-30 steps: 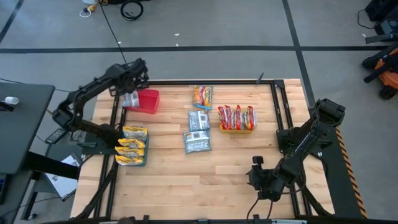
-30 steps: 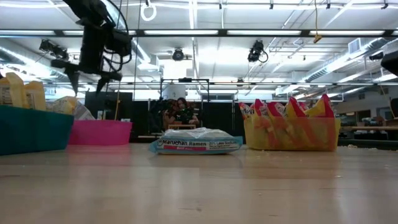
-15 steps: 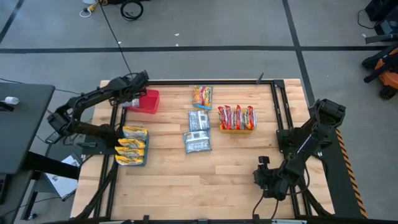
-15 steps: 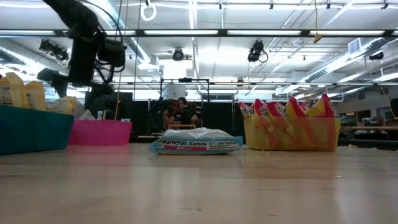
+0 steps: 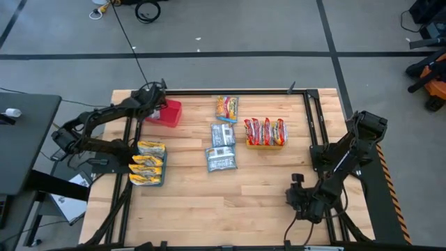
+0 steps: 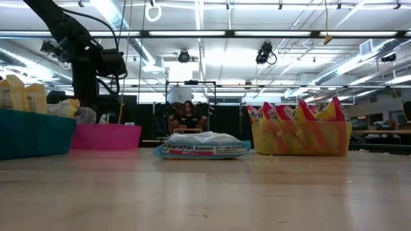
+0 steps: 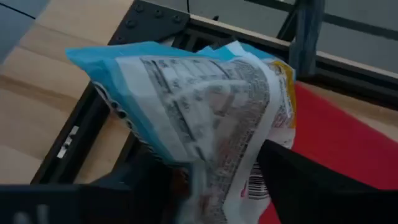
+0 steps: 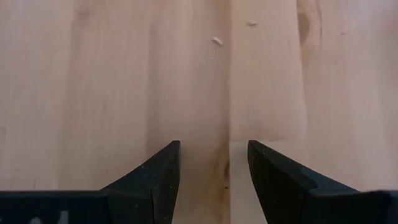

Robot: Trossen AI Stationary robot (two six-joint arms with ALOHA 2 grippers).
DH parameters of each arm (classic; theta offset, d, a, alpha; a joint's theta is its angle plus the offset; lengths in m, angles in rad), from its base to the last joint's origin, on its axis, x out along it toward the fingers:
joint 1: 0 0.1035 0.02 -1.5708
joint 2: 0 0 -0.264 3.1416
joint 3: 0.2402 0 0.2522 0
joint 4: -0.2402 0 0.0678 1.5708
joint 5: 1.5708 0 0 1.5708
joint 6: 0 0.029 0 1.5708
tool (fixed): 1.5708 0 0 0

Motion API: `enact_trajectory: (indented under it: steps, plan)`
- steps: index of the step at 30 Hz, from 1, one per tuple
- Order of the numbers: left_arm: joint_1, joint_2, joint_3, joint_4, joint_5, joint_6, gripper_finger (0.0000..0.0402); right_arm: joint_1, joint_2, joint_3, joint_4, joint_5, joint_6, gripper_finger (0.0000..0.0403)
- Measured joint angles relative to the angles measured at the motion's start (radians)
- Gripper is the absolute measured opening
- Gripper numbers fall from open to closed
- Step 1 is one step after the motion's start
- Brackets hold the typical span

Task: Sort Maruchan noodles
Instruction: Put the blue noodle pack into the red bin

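Observation:
My left gripper (image 5: 149,106) is at the far left corner, shut on a silver-blue noodle packet (image 7: 205,106) over the left rim of the red bin (image 5: 167,113). In the low view the packet (image 6: 82,115) shows just above the bin's rim (image 6: 106,136). Two silver-blue packets (image 5: 223,134) (image 5: 221,159) and an orange-red one (image 5: 226,108) lie flat mid-table. Yellow packets stand in the blue bin (image 5: 150,164), and red ones stand in the yellow bin (image 5: 265,132). My right gripper (image 8: 208,168) is open over bare wood at the near right. My left gripper pinches the silver-blue packet between its two fingers (image 7: 298,180) at one end (image 7: 227,177). The rest of the packet juts forward past the fingers, crumpled, over the red bin's left wall (image 7: 348,143). Whether it touches the bin, I cannot tell.
A black metal frame (image 5: 230,92) runs along the table's far, left and right edges. Bare wood (image 5: 223,202) fills the near half of the table. A grey side table (image 5: 21,139) stands off the left edge.
My left gripper has come down toward the red bin, still shut on the packet, which now sits just above the bin's rim. My right gripper has shifted slightly toward the right edge.

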Motion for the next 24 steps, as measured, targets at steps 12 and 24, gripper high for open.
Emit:
enact_trajectory:
  steps: [12, 24]
  plan:
    - [0.001, 0.000, 0.090, -0.181, -0.017, 0.154, 0.0014, -0.011, -0.035, 0.000, -0.062, -0.022, 0.025, 0.0192]
    - [0.021, 0.026, 0.458, -0.744, 0.139, 0.288, 0.0005, -0.046, -0.036, 0.000, -0.054, 0.013, 0.021, 0.0192]
